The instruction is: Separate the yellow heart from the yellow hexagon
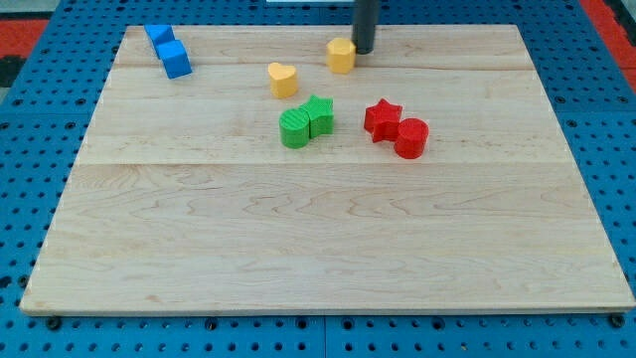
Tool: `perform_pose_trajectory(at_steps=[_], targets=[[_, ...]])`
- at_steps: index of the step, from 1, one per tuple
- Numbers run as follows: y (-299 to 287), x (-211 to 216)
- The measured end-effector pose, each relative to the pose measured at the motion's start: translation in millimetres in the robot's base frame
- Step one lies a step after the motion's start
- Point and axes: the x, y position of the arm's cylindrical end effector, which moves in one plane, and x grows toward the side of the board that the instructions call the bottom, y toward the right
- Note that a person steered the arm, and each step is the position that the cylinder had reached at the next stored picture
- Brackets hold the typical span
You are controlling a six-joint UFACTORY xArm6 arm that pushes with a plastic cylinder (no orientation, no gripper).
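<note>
On the wooden board point(328, 249), the yellow hexagon point(341, 56) sits near the view's top with the yellow heart point(282, 79) apart to its lower left, and my tip point(364, 51), bare and holding nothing, stands just beside the hexagon's right side, opposite the heart.

Wooden board point(328, 259) carries two blue blocks point(167, 50), yellow heart point(282, 79), yellow hexagon point(341, 55), green pair point(306, 122), red pair point(397, 127).

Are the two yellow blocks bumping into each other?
Apart. The camera view shows bare wood between the yellow heart and the yellow hexagon. My tip sits at the hexagon's right side.
</note>
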Motion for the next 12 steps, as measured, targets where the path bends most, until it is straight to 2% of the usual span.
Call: perform_pose_trajectory(at_steps=[1,2,3,6,7,8,10,11,12], targets=[[6,0],[-37,11],[-64,28],[-83,86],[-115,97],[-148,96],[-175,89],[-158,59],[-199,107]])
